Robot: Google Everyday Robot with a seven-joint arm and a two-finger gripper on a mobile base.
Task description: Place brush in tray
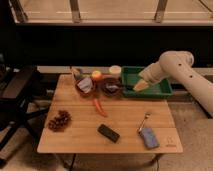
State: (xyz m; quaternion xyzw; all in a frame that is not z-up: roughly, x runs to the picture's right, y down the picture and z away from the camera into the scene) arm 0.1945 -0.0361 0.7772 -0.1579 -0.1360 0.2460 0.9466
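In the single camera view, a wooden table (125,117) fills the middle of the frame, and the green tray (160,93) sits at its upper right corner. The white arm (176,67) reaches in from the right edge, and its gripper (138,86) hangs at the tray's left front corner with its pale jaws apart and nothing clamped between them. The brush (116,87) lies across the dark maroon bowl (104,93) just left of the tray. Its pale head is over the bowl and its black handle points right toward the gripper; I cannot tell whether the handle's end touches the fingertips. A second bowl (85,86) stands beside the maroon one on its left. Lower down, a slim orange-red piece (100,106) lies near the table's centre, and a dark red cluster (59,120) lies toward the lower left. A flat black block (108,133) lies at lower centre, and a blue pad (149,138) with a thin metallic stem lies at the lower right. A dark chair (17,95) stands at the left edge.
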